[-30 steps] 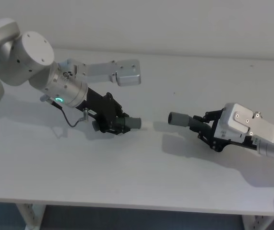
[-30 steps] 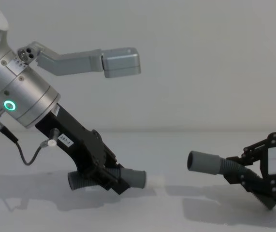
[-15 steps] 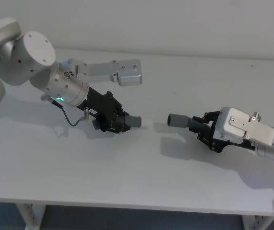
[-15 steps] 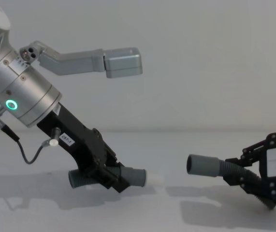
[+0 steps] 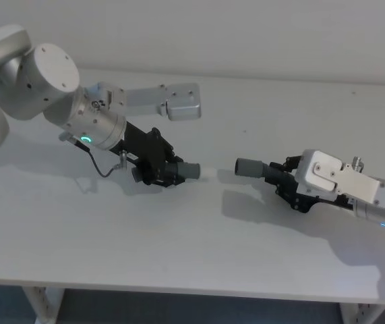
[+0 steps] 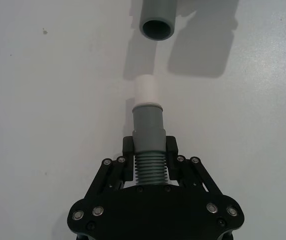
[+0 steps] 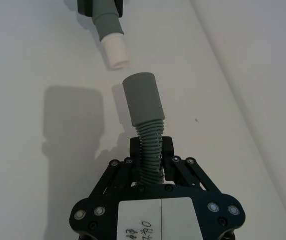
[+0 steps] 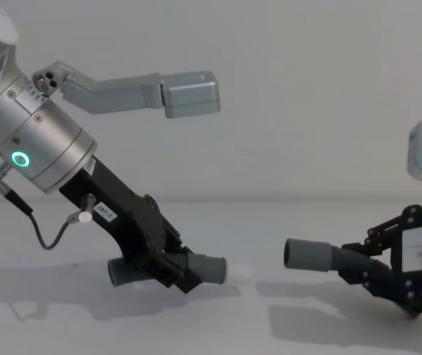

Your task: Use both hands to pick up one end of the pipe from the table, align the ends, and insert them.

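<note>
Left: the silver cylindrical arm (image 8: 37, 140), its green ring light (image 8: 21, 159) lit, angles down toward the matte white-grey tabletop (image 5: 179, 256). The black plastic two-finger left pincer (image 6: 149, 147) is clenched on the ribbed middle of the left pipe piece (image 6: 148, 125), a short dark-grey bent hose.
- Look of the piece: the ribs sit between the fingers. Past them comes a smooth, wider grey cuff, and a narrower white tip (image 6: 146, 90) sticks out of the cuff.
- In the chest view the ribbed rear end bends out behind the pincer, low over the tabletop (touching it or not: cannot tell).
- The tip points toward the robot's right.

Centre: a bare strip of tabletop lies between the two ends. The white tip and the facing cuff are near each other but apart. In the left wrist view the open mouth lies nearly in line with the tip, a little to one side.

Right: the right pipe piece (image 7: 143, 102) is the same dark-grey hose type. Its plain open grey cuff (image 6: 158, 20) is round-mouthed and hollow and faces the white tip.
- The black plastic two-finger right pincer (image 7: 151, 150) grasps the ribs just behind the cuff, and the ribbed part curves between the fingers.
- In the chest view the piece is held clear above the tabletop, with its shadow beneath. Its cuff is roughly level and slightly higher than the left one.
- The pincer bears a white label and hangs from a silver-white wrist block (image 5: 330, 175).
</note>
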You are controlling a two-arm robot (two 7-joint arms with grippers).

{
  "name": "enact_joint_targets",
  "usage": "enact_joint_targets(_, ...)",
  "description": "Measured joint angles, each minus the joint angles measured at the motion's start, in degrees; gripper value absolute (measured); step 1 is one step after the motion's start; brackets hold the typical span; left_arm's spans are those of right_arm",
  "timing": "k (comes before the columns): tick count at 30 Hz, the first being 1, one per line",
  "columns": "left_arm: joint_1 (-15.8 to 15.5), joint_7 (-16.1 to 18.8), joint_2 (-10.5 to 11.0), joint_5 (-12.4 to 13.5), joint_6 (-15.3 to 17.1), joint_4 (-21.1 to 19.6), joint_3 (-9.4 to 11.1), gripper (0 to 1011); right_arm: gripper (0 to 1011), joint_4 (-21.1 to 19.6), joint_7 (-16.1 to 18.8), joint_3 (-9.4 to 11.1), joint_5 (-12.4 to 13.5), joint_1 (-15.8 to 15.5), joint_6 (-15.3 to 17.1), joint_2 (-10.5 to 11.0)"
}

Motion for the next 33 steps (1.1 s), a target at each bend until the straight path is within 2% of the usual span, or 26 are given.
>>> enact_joint_targets(14, 0.4, 0.0, -0.3, 0.5, 0.1, -0.3, -0.7, 360, 239, -0.2, -0.7, 0.1, -1.7, -0.3, 1.3, -0.9)
enact_joint_targets(33, 1.0, 1.6, -1.3, 1.7, 1.1, -0.6, -1.8, 360, 239, -1.0, -0.7, 0.6, -1.6, -1.3, 2.2, -1.2)
